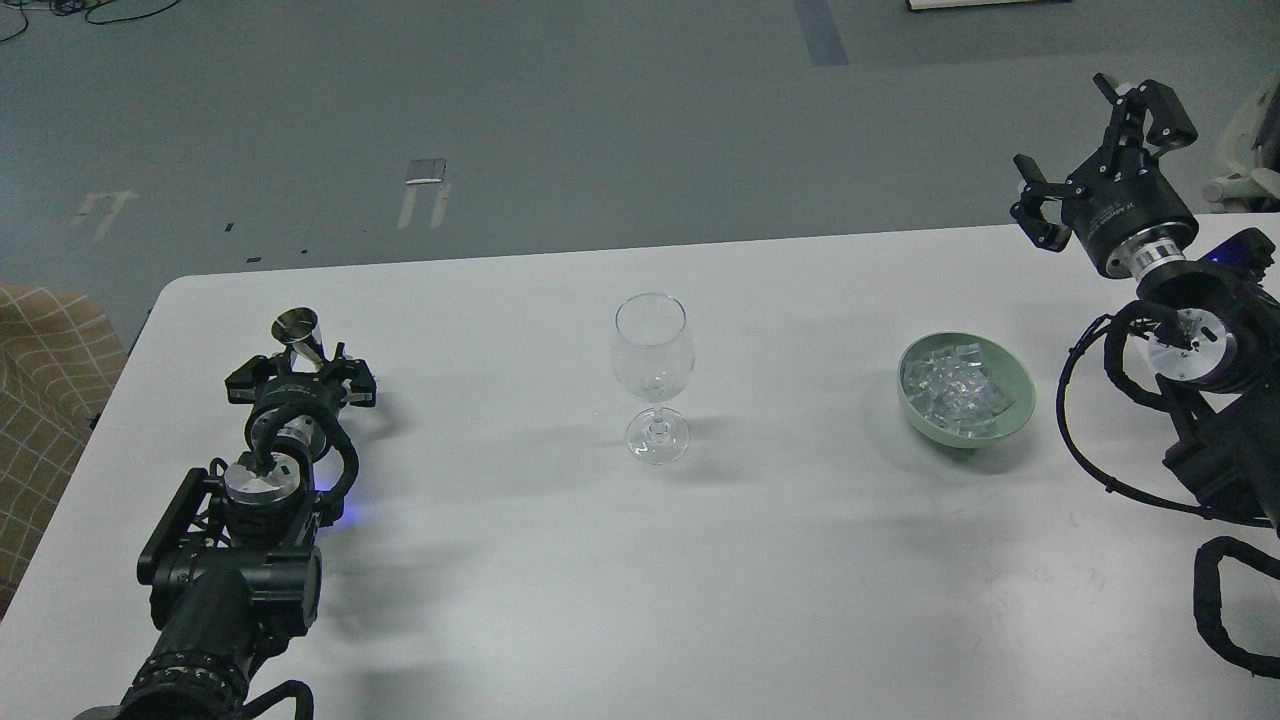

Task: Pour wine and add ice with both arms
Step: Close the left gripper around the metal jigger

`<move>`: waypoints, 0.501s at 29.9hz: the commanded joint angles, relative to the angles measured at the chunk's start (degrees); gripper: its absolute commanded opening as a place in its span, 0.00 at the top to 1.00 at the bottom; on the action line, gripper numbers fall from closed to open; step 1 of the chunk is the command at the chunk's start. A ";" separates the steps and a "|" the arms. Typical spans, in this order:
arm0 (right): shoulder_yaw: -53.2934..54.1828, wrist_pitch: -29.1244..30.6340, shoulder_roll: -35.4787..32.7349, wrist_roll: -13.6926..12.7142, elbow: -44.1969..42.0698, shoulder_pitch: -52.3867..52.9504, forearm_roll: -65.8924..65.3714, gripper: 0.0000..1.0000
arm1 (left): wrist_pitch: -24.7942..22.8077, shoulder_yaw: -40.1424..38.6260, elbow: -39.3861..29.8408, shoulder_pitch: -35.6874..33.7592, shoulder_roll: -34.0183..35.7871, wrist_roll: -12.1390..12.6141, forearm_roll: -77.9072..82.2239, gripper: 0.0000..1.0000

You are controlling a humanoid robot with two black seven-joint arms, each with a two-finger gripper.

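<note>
Wine glass (652, 372) stands empty at tabletop (500, 560) centre; no wine visible. Ice (955, 388) lies piled in the green bowl (1010, 412), right. Left pincer (300, 372) sits at a small metal cup (297, 333), grip indeterminate. Right pincer (1095, 160) is raised, fingers apart, holding nothing. Judgement: pouring and icing both remain.

From here I see a smooth white counter with a rounded corner (500, 560), a dull grey-green floor (600, 120) marked with pale tape strips (425, 190), and a tan checked fabric seat (50, 400) at the left edge.
</note>
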 commanded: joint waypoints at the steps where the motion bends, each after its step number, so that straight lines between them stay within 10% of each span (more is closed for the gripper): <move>1: -0.10 0.00 0.07 0.00 0.00 0.07 0.00 0.00 | -0.06 0.07 0.00 -0.01 0.00 0.05 0.03 0.52; 15: -0.19 0.00 -0.10 0.00 0.00 0.07 0.00 0.00 | -0.06 0.07 -0.09 0.17 0.08 -0.13 0.03 0.62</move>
